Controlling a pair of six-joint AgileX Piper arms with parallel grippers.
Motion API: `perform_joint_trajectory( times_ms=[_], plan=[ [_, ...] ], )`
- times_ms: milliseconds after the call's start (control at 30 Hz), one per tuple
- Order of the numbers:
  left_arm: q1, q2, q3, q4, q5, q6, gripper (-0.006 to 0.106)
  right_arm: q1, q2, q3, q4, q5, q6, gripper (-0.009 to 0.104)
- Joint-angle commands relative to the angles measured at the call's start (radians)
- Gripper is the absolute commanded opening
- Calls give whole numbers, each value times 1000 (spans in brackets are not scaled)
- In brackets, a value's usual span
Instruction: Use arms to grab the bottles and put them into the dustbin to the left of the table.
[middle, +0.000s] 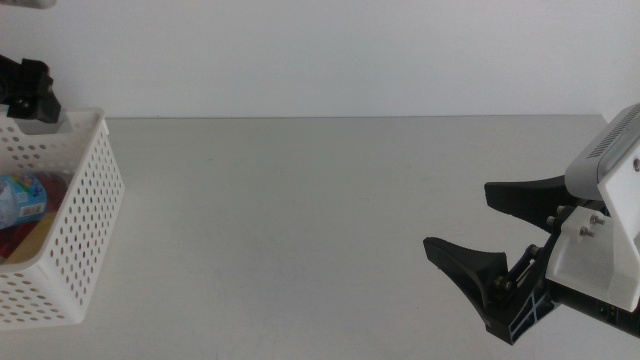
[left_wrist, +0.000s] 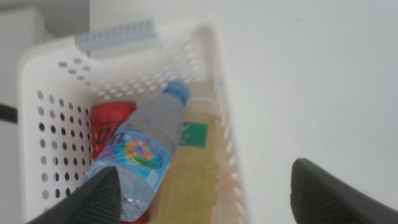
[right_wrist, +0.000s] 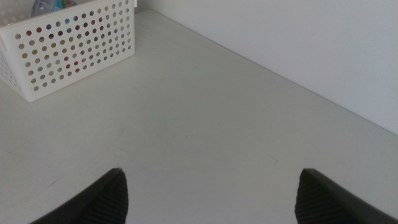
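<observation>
white perforated plastic basket: blue-capped water bottle, yellow drink bottle, red can inside | left claw above basket, wide open, empty | right claw well apart from basket, wide open, empty

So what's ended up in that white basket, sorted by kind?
Water bottle with blue cap: 1
Bottle of yellow drink: 1
Red can: 1
Total: 3, all lying in the white perforated basket, below the open left pincer.

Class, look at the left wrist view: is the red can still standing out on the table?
No: the red can lies inside the white basket, beside the water bottle and the yellow drink bottle.
</observation>
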Motion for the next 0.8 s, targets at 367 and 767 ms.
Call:
perform_joint_trajectory(
  times_ms=[367,767],
  plan=[
    [-196,-429,224,62,-212,-149,93,0,-12,-24,-10,-69,-5,84],
    [-217,-763,495,87,-402,-207,93,0,-12,-24,-10,-69,-5,84]
  ],
)
